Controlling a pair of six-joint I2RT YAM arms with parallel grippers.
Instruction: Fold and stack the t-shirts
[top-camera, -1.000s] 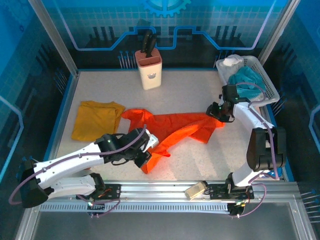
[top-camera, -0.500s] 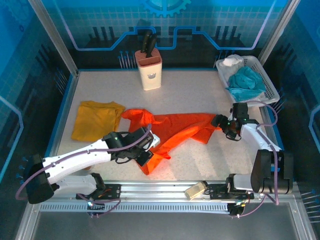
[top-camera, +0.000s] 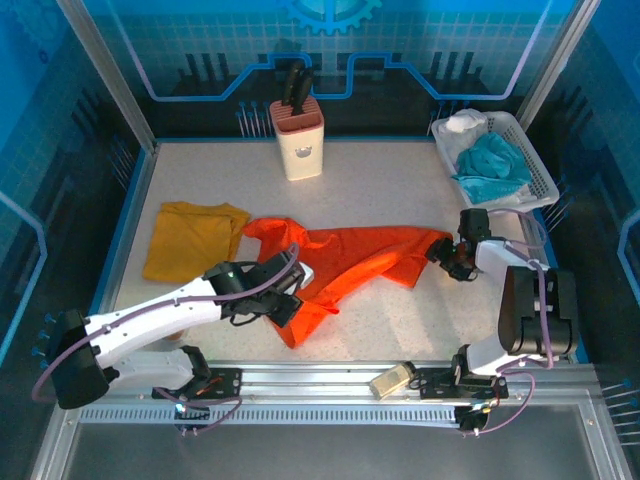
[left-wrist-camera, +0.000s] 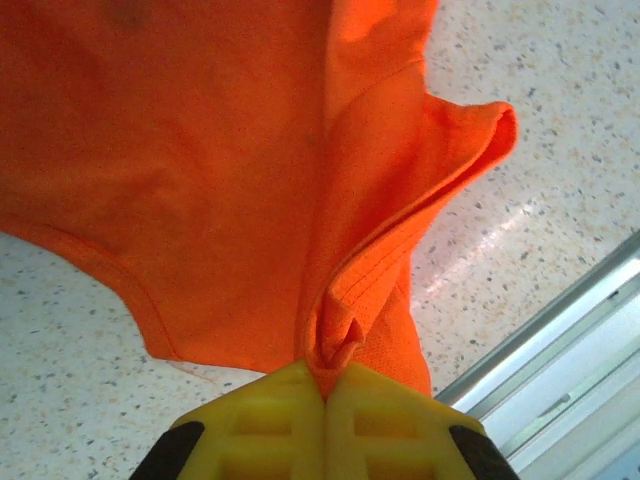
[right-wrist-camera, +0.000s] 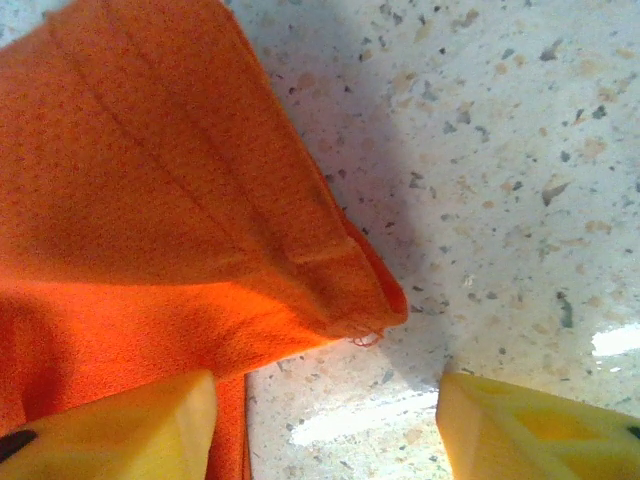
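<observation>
Orange t-shirt (top-camera: 350, 262): lying spread and rumpled across the middle of the top view, running from centre-left to centre-right on the speckled table (top-camera: 390, 190). Left gripper (top-camera: 287, 300): sitting at the shirt's lower-left end, just below the centre of the frame. In the left wrist view its yellow fingers (left-wrist-camera: 290, 425) are pressing together at the bottom centre, pinching a bunched fold of orange hem, with the rest of the cloth fanning toward the top of that frame. Right gripper (top-camera: 450, 262): sitting at the shirt's right tip, centre-right. In the right wrist view its fingers (right-wrist-camera: 120, 420) are standing wide apart in the two bottom corners, and the shirt's corner is pointing into the gap unclasped. Whether the left-hand finger is touching the cloth cannot be told. Mustard t-shirt (top-camera: 190, 238): lying flat and roughly square at centre-left, just beside the orange one, apart from both grippers. Obscured: the left arm is covering part of the orange shirt's lower-left portion. Basket (top-camera: 541, 172), upper right: holding a teal cloth (top-camera: 492, 160) and a white cloth (top-camera: 462, 124). Knife block (top-camera: 298, 140), upper centre: bearing a small front mark too small to read.
</observation>
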